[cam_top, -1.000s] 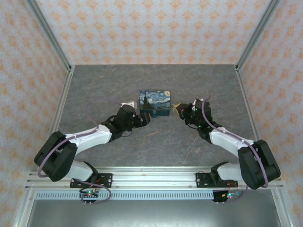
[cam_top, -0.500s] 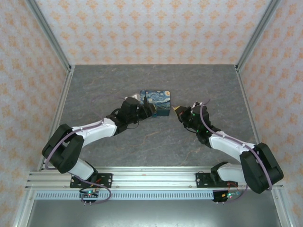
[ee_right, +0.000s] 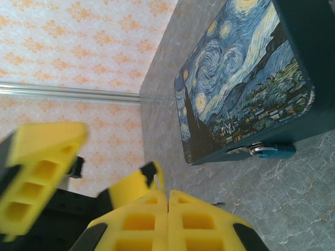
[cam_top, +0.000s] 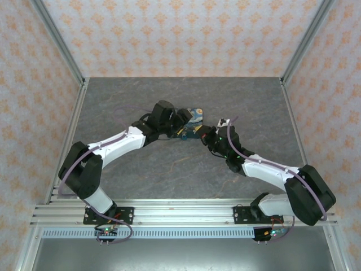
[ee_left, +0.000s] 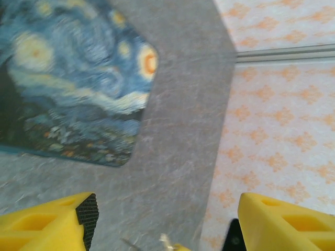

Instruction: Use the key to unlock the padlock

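Note:
The dark blue starry box (cam_top: 196, 117) lies at mid-table, also in the left wrist view (ee_left: 68, 78). A small teal padlock (ee_right: 275, 151) hangs from the metal hasp on the front side of the box (ee_right: 246, 78). My right gripper (ee_right: 168, 194) is shut, and the key (ee_right: 157, 180), a thin pale sliver, sticks out at its tips, a short way from the padlock. My left gripper (ee_left: 167, 222) is open over the near left part of the box, nothing between its fingers (ee_left: 52, 222). The key tip (ee_left: 166, 240) shows low between them.
The box rests on a grey stone-patterned table (cam_top: 141, 96), walled in by orange-patterned panels and metal posts (cam_top: 62, 51). Both arms reach in from the near rail, and their grippers crowd together at the box's front. One left finger (ee_right: 131, 184) sits right beside the right gripper's tips.
The left arm has swung away from me and to the right, from the box's left side to over its near part. The right gripper has moved left toward the box, still shut.

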You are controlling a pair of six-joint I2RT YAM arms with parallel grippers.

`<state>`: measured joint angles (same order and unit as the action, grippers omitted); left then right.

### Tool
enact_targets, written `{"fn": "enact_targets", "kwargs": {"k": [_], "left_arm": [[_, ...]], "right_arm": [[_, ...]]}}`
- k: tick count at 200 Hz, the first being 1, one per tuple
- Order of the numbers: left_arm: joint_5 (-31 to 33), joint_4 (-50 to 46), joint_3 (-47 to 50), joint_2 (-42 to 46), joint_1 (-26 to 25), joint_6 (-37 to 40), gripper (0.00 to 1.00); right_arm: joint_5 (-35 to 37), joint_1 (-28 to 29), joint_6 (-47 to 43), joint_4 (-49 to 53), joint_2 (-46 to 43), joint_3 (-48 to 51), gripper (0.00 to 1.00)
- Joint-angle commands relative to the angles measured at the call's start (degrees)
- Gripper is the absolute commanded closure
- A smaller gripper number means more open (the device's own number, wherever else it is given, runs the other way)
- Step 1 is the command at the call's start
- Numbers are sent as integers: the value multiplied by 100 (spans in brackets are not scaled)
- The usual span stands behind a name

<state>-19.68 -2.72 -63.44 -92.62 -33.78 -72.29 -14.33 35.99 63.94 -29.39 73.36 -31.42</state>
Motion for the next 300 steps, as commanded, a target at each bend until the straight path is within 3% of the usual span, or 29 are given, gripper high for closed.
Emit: {"fn": "enact_targets", "kwargs": {"k": [1, 168, 300], "left_arm": [[-131, -403, -248, -72, -76, -233, 28], [-28, -867, -1480, -808, -103, -61, 28], [-1, -995, -1784, -1056, -103, 22, 28]], "right_arm": [[105, 64, -235, -181, 79, -305, 100], [-16, 355, -563, 75, 348, -375, 100], [-206, 422, -575, -45, 419, -339, 100]]}}
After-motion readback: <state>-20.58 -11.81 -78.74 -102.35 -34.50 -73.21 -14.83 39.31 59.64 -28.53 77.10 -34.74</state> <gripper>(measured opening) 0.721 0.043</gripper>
